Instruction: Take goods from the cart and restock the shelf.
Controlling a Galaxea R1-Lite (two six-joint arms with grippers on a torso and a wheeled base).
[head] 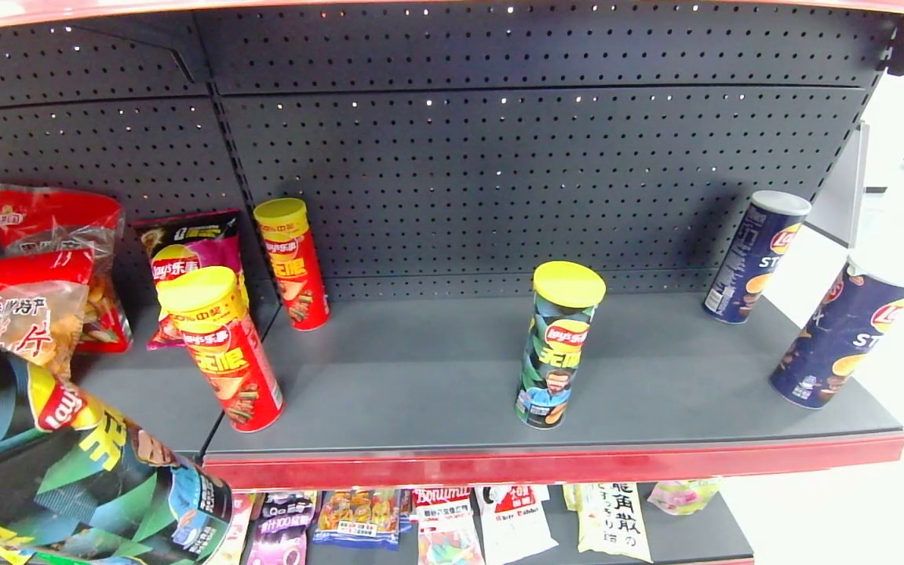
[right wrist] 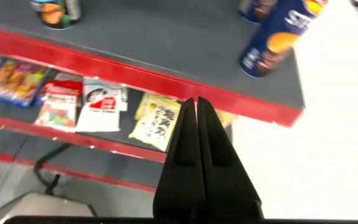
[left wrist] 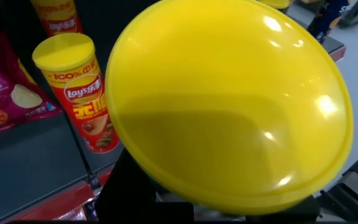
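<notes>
1. Locate the held can (head: 107, 471), green-patterned with a yellow lid (left wrist: 229, 106). It hangs at the near left, in front of and slightly below the shelf board (head: 436, 369), touching nothing on it.

2. Note its long axis. The can is tilted, not upright: the lid points up and to the left, the base down and to the right, towards the red lip (head: 554, 463) of the board.

3. Note the target direction. Bare board lies farther in and to the right of the can, between the near red can (head: 224, 353) and the matching can (head: 558, 349), which stands upright mid-board. The left arm is the nearer one. The can probably has to be raised over the lip and brought upright before it is set down.

4. Check the left gripper (head: 5, 475). It is clamped on the held can's body; the can hides most of the fingers.

5. Check the right gripper (right wrist: 196, 109). Its jaws are pressed together with nothing between them. It hangs at the near right, below the lip.
</notes>
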